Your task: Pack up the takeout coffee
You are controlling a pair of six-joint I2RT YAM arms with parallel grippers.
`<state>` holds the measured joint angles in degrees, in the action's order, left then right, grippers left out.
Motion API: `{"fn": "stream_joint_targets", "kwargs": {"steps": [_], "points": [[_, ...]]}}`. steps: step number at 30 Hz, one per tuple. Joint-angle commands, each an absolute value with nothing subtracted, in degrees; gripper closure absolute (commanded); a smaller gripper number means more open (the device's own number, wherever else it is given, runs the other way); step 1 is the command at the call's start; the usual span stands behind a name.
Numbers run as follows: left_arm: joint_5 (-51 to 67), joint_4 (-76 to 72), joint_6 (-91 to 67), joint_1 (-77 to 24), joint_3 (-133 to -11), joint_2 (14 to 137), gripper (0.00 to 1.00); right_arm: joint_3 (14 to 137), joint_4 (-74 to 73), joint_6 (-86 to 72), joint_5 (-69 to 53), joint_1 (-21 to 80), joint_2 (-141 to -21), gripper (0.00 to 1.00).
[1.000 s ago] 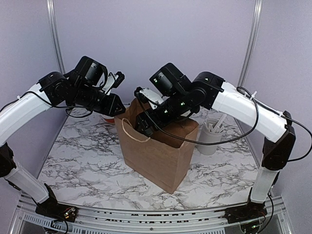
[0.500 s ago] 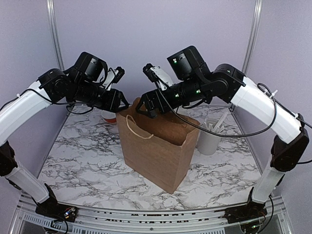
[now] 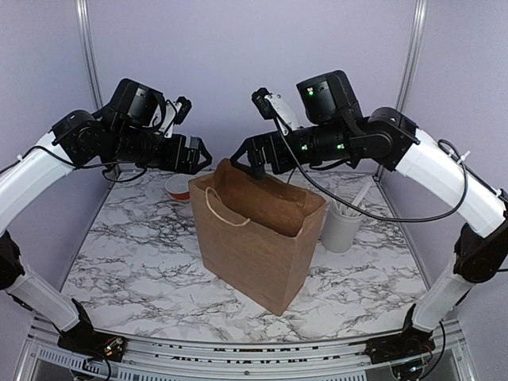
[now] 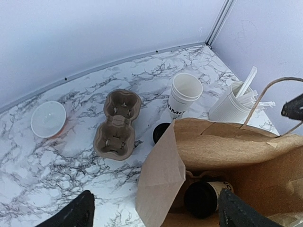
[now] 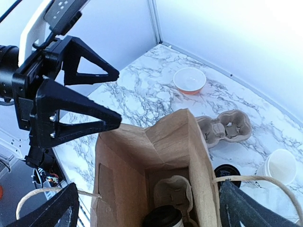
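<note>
So your overhead cam is basically useless for the cup here. All it gives you is the brown paper bag [image 3: 254,238] standing upright mid-way across the marble table [image 3: 135,270], with the left gripper [image 3: 200,155] hanging just off its back-left corner and the right gripper [image 3: 248,165] over the back rim, and you can't see inside the bag at all. Your wrist cams fix that. Look down through the left wrist one and the takeout coffee [image 4: 202,198] is lying on its side at the bottom of the bag, with its round black lid facing you. Only a sliver of pale cup wall shows past the lid's right edge, and you can't read any lettering from this angle. The right wrist view only catches the top of that black lid at its bottom edge, but it makes one thing clearer than the left does: there's a moulded pulp tray [image 5: 173,191] down in the bag right beside the cup. Can't tell whether the cup is actually resting on it. The wrist views also pick up stuff behind the bag that overhead doesn't show: a second pulp carrier [image 4: 118,124], a loose black lid [image 4: 161,133] and the stacked white cups [image 4: 185,94]. The utensil cylinder [image 3: 343,222] and orange bowl [image 3: 178,187] you do get from above. Both your grippers are spread wide with nothing in them, and neither is touching the cup.
</note>
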<state>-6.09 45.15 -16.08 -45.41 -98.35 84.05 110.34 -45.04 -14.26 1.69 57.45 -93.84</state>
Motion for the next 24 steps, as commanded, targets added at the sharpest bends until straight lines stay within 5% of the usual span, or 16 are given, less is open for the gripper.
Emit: {"fn": "stream_joint_targets", "kwargs": {"steps": [1, 14, 24], "points": [[-9.93, 40.21, -17.59, -45.09, -96.14, 79.82, 0.02, 107.59, -39.57, -14.39, 3.88, 55.37, -88.30, 0.00], [-19.39, 27.00, -20.87, -45.00, -82.23, 68.19, 0.01, 92.18, -36.62, -16.91, 13.01, 48.65, -71.74, 0.00], [-20.99, 25.87, -22.08, -45.00, -77.72, 64.81, 0.01, 71.52, -38.09, -23.03, 8.18, 30.63, -58.29, 0.07]]}}
